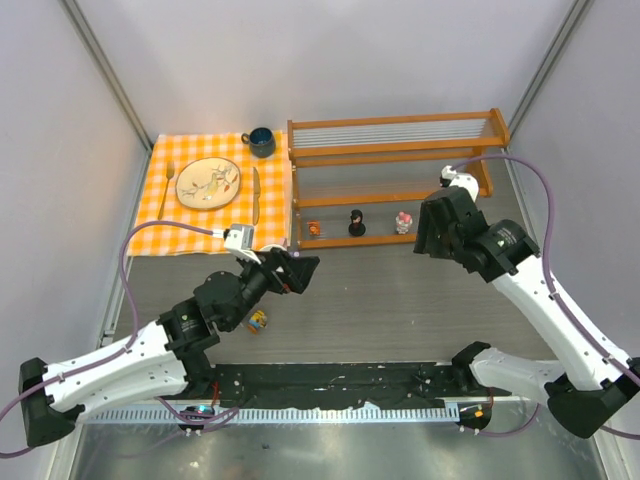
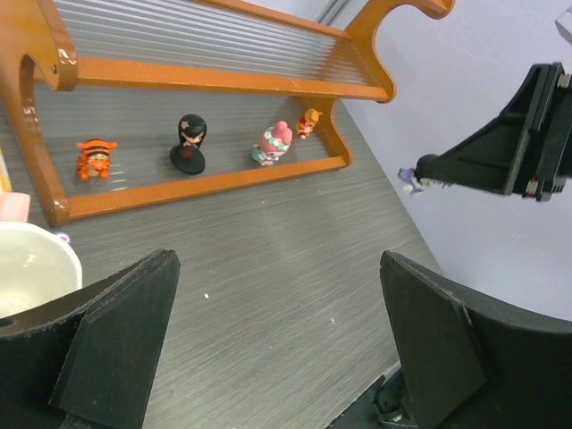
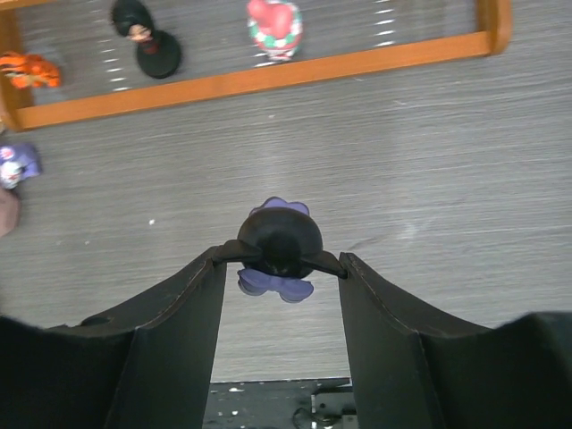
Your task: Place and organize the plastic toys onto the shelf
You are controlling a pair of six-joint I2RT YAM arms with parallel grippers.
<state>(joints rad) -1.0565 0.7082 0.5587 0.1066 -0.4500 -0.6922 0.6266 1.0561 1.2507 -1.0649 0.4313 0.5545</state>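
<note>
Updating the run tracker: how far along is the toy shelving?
Done: tiger figurine, black figurine, pink-white figurine and yellow-orange figurine stand on the lower rail of the shelf. In hand: right gripper holds a purple-and-black figurine; left gripper open, empty. Left: at least a purple-white figurine and a multicoloured figurine on the table.

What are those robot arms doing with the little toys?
They are tidying toys onto the wooden shelf. The right hand pinches a purple toy with a black head above the table, in front of the shelf. The left hand is wide open and empty. An orange toy, a black toy and a pink toy already stand on the bottom rail.
</note>
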